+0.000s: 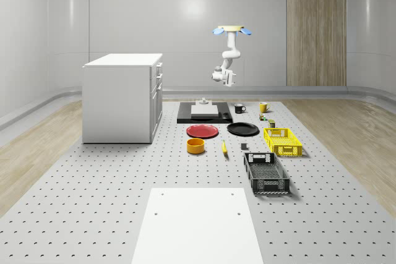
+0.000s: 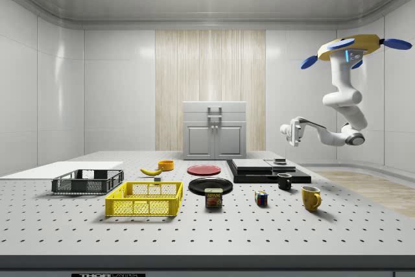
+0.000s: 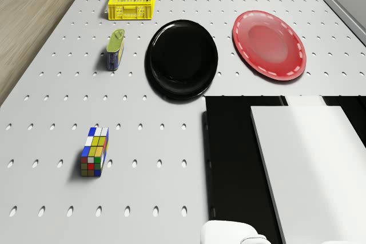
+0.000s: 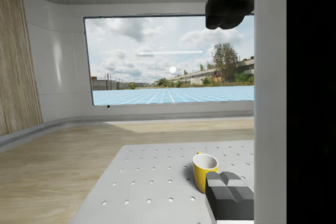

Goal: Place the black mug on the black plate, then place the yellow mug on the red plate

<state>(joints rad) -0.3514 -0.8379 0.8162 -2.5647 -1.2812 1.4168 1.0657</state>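
The black mug [image 1: 239,108] [image 2: 284,181] stands on the table beside the black platform [image 1: 204,115]. The yellow mug [image 1: 263,107] [image 2: 310,198] [image 4: 205,171] stands further toward the whole-scene view's right. The black plate [image 1: 242,129] [image 3: 182,58] and the red plate [image 1: 202,131] [image 3: 269,44] lie side by side in front of the platform, both bare. The drone [image 1: 232,29] [image 2: 353,47] hovers high above the mugs' end of the table. My gripper [image 1: 224,77] [image 2: 290,131] [image 4: 229,98] hangs well above the black mug, pointing sideways, open and holding nothing.
A white block [image 1: 204,109] lies on the platform. A white cabinet [image 1: 124,97] stands at the whole-scene view's left. A Rubik's cube [image 3: 94,151], a can [image 3: 115,50], a yellow basket [image 1: 283,141], a black basket [image 1: 266,172], a banana [image 1: 224,147] and an orange bowl [image 1: 195,146] sit nearby.
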